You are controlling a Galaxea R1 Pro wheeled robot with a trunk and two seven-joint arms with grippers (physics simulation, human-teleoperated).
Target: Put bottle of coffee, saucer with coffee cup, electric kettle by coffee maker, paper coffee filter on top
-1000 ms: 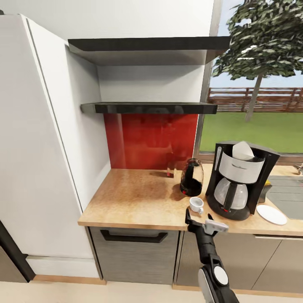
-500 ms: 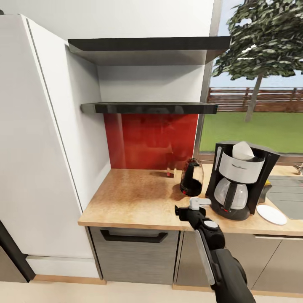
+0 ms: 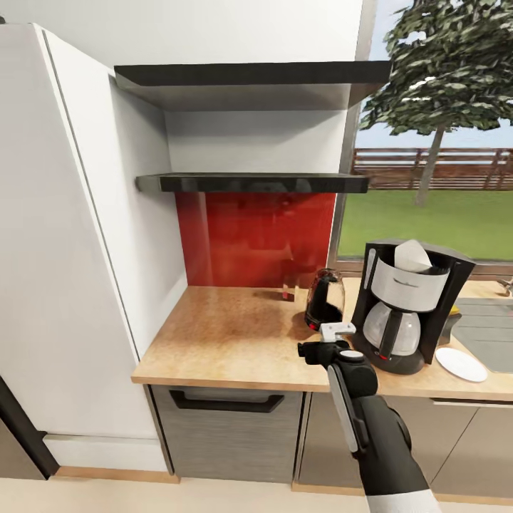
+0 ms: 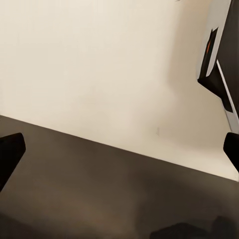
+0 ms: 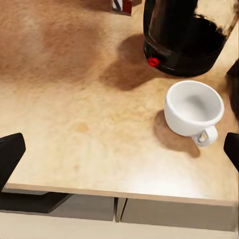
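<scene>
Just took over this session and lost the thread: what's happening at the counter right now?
The right tool hovers open above the coffee cup, which sits on the kitchen countertop in front of the electric kettle. The paper coffee filter already sits in the top of the coffee maker. The saucer lies empty on the machine's far side, so the cup is not yet on it.

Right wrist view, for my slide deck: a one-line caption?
Open right pincer above the countertop, white coffee cup ahead beside the glass kettle.
</scene>
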